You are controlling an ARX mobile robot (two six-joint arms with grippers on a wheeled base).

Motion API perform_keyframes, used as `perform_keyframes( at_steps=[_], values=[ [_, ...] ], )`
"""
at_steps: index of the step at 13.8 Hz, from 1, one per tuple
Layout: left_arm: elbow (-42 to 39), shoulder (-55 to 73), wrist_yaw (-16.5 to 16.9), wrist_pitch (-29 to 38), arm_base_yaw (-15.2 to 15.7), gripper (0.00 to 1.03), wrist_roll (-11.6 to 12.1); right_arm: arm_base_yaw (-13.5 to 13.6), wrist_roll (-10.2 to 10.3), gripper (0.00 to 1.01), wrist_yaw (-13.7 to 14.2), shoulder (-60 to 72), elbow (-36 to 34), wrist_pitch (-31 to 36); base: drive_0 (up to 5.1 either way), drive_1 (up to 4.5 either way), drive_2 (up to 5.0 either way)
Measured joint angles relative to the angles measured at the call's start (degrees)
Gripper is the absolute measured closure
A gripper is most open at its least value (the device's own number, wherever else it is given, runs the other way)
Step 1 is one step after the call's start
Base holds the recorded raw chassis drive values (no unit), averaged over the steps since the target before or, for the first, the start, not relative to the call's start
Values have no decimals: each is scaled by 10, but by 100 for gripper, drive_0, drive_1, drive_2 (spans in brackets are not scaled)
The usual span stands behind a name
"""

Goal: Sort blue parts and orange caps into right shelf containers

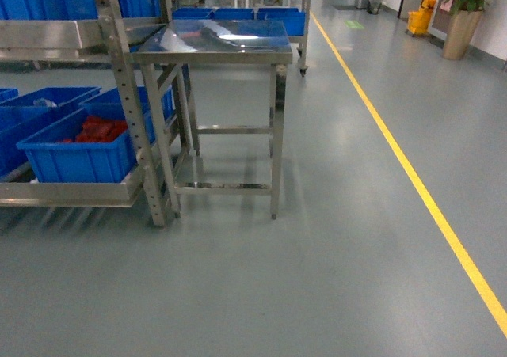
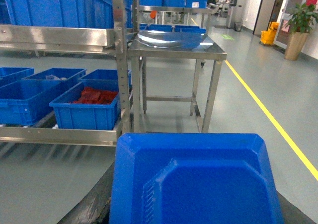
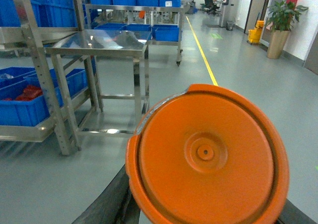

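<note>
Blue part [image 2: 196,182] fills the lower half of the left wrist view, close in front of that camera; the left gripper itself is hidden behind it, so I cannot tell how its jaws stand or whether they grip the part. An orange cap [image 3: 207,157], round with a small hub at its middle, fills the lower right wrist view in the same way, and the right gripper's jaws are hidden as well. Neither gripper shows in the head view. Ahead and to the left of both stands a metal shelf [image 1: 119,96] holding blue crates [image 1: 83,155]; the nearest one contains red pieces [image 1: 99,129]. Just right of the shelf is a steel table [image 1: 218,44]. A yellow floor line [image 1: 412,175] runs off to the right.
</note>
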Motion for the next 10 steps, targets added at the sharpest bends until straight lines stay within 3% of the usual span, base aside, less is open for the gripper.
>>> perform_keyframes(
  at_steps=[10],
  values=[
    [0,0,1,2,0,60,0,0,0,59,0,0,0,1,-3,431,-436]
  ],
)
